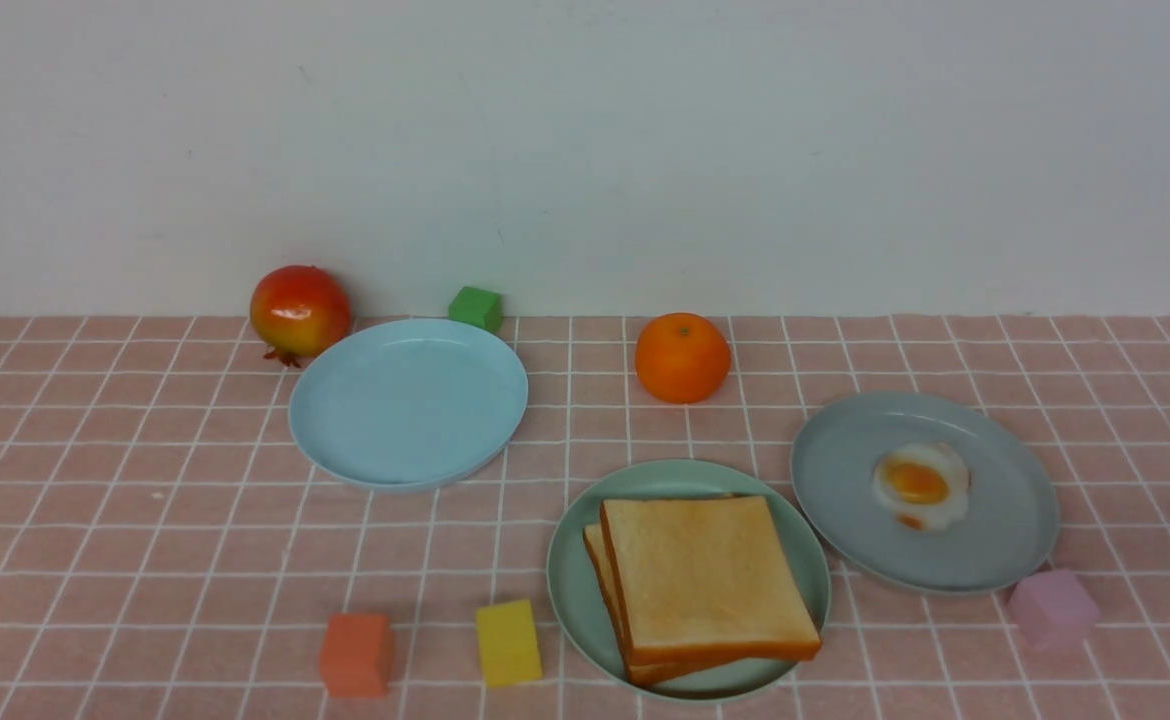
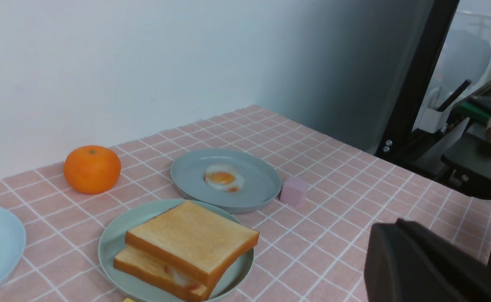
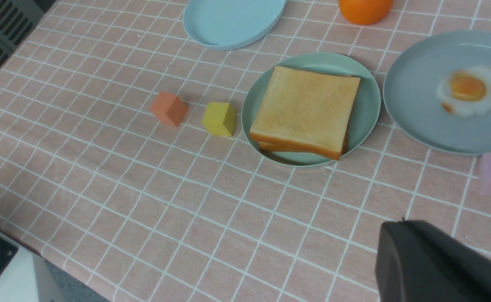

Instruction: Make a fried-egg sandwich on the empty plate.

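Observation:
The fried-egg sandwich (image 1: 705,575) lies on the mint-green plate (image 1: 565,590) at the front centre: two golden toast slices stacked, the top one slightly offset. In the left wrist view, a strip of the fried egg (image 2: 178,277) shows between the slices of the sandwich (image 2: 191,239). Neither gripper appears in the front view. My left gripper (image 2: 395,222) hangs shut and empty above the cloth, well clear of the plate (image 2: 111,247). My right gripper (image 3: 402,222) is also shut and empty, nearer than the sandwich (image 3: 306,109).
A grey plate (image 1: 1005,540) at the right holds a smaller egg (image 1: 922,485). A bare light blue plate (image 1: 408,400), a red fruit (image 1: 300,310), a green cube (image 1: 476,307) and an orange (image 1: 682,357) stand further back. Orange-red (image 1: 356,653), yellow (image 1: 508,642) and pink (image 1: 1052,608) cubes sit in front.

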Tool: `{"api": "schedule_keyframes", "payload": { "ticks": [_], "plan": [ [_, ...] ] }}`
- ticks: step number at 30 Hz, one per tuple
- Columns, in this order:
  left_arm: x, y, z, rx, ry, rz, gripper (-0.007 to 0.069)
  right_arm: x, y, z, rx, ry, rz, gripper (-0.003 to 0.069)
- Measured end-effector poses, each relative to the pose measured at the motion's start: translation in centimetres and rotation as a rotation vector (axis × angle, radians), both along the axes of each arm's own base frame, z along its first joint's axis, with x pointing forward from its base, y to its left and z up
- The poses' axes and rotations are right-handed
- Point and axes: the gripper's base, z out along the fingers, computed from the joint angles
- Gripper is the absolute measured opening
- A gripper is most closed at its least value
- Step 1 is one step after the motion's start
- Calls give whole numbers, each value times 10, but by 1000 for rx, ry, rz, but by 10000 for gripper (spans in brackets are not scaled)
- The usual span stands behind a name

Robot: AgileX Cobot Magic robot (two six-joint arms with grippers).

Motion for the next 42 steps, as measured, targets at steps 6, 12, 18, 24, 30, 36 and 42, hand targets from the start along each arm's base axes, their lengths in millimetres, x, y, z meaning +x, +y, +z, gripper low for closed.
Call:
{"api": "schedule_keyframes", "payload": {
  "ticks": [6,12,18,24,30,36,42],
  "plan": [
    [0,0,-1,7,6,-3,13,2,-4,0,10,6,-127,3],
    [0,0,-1,6,8,-4,13,13,-11,-19,35,-141,-409,3],
    [0,0,-1,6,8,-4,13,29,-14,-97,-18,-380,-532,3],
    [0,0,-1,6,8,-4,13,22,-18,-178,-2,-438,-594,3],
    [0,0,-1,7,10,-4,13,16,-19,-201,-13,-428,-595,3],
    [0,-1,-2,11,14,-7,13,15,-19,-203,-21,-411,-598,3],
    [-1,-1,-2,18,20,-10,13,15,-19,-204,-19,-406,-595,3]
  ]
}}
